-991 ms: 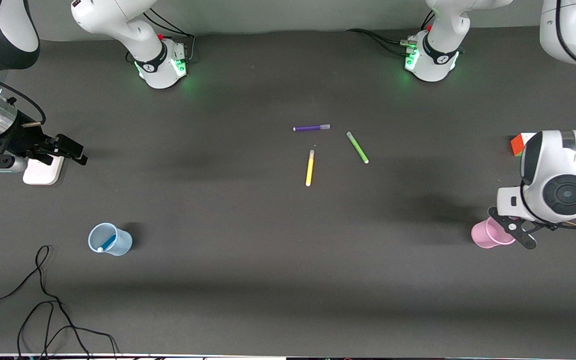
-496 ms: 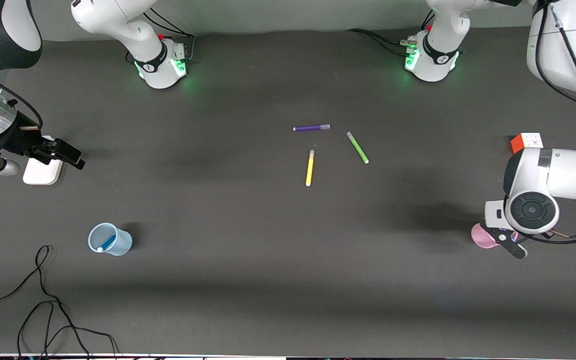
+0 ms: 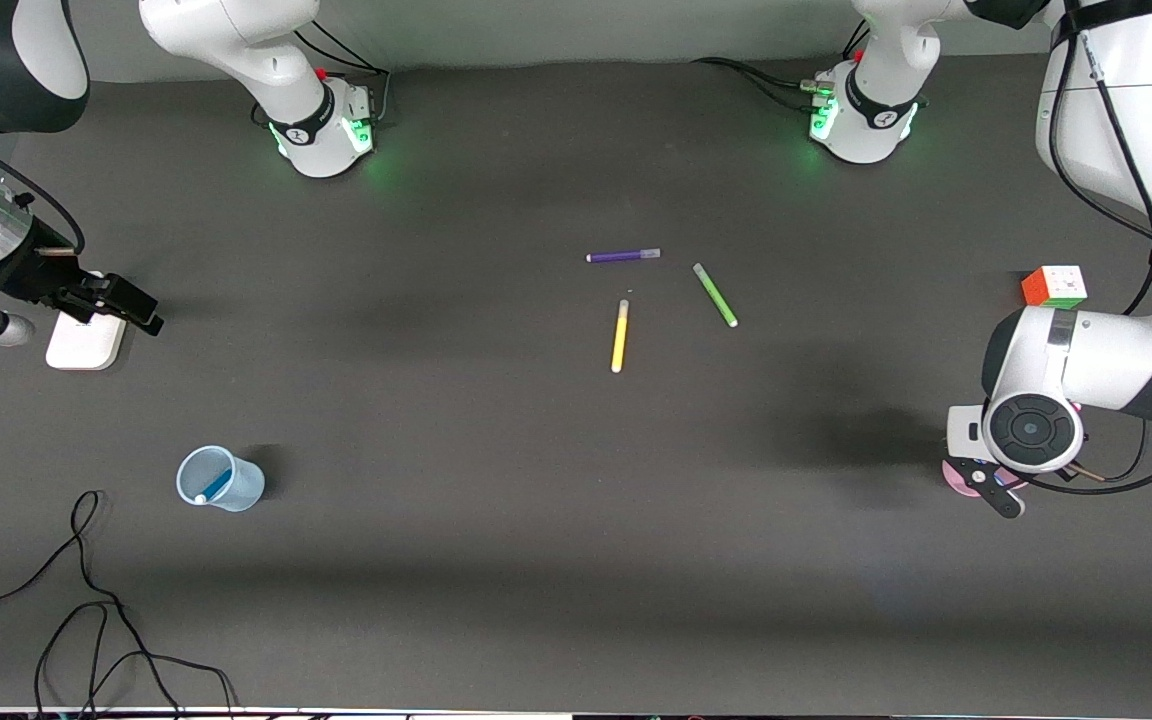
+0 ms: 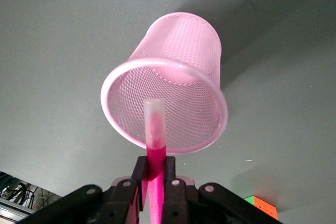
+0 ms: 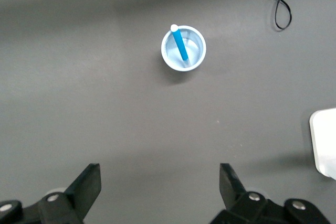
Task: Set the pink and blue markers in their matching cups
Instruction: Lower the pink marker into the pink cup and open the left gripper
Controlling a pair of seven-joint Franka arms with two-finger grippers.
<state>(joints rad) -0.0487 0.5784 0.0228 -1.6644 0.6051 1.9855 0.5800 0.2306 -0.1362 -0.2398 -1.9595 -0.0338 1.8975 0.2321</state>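
Note:
My left gripper [image 4: 156, 167] is shut on the pink marker [image 4: 156, 129], whose pale cap points into the mouth of the pink cup [image 4: 173, 72]. In the front view the left gripper [image 3: 988, 487] hangs over the pink cup [image 3: 956, 478], which is mostly hidden under the wrist. The blue cup [image 3: 236, 487] stands toward the right arm's end of the table with the blue marker [image 3: 216, 485] leaning inside it. Both show in the right wrist view, cup [image 5: 195, 55] and marker [image 5: 180, 44]. My right gripper [image 3: 131, 305] is open and empty [image 5: 160, 179], over the table beside a white box.
A purple pen [image 3: 623, 256], a green pen [image 3: 715, 295] and a yellow pen [image 3: 620, 336] lie at the table's middle. A colour cube [image 3: 1054, 286] sits near the left arm. A white box [image 3: 84, 348] lies under the right arm. A black cable [image 3: 86, 600] lies at the near edge.
The left arm's wrist has swung in over the pink cup and covers more of it. The right gripper has hardly moved. The blue cup and the pens have not moved.

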